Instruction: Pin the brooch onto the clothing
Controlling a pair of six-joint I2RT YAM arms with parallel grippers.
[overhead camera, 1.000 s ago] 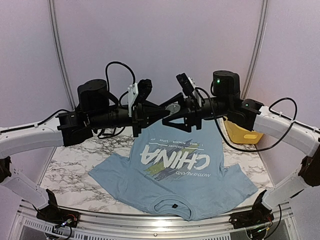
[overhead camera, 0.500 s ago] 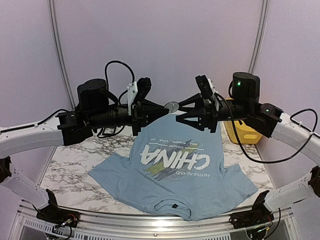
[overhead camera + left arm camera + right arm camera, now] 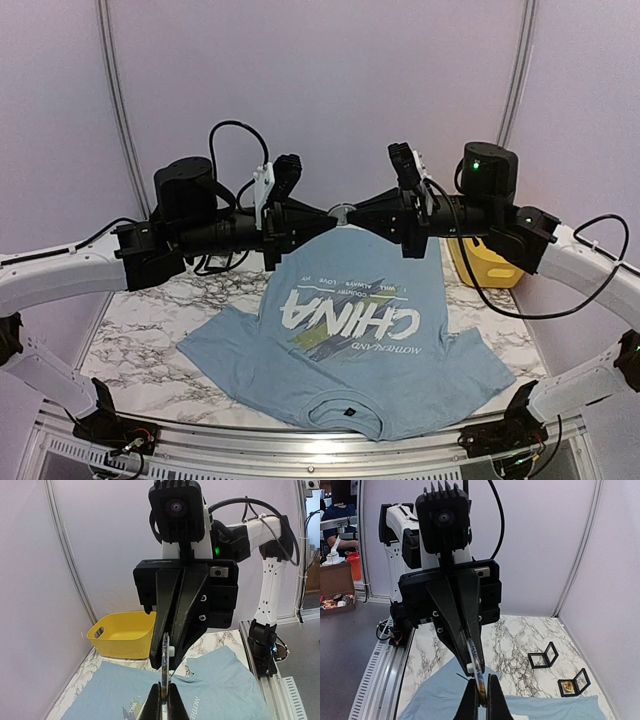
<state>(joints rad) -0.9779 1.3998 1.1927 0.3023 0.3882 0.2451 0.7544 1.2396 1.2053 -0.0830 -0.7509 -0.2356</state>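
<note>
1. Brooch (image 3: 164, 665) is held in mid-air over the far end of the T-shirt (image 3: 350, 350). Your left pincer (image 3: 163, 700) is closed on one edge of it, just as it was a second ago.
2. Your right pincer (image 3: 480, 695) gaped wide a second ago. It has now closed on the brooch's opposite edge, tip to tip with the left one.
3. The T-shirt lies spread on the desk (image 3: 140, 350), unmoved, with its collar toward the arm bases.
4. You can read "CHINA" in large white letters and "MOTHERLAND" beside it. The smaller line reads "I WILL ALWAYS LOVE MY COUNTRY".
</note>
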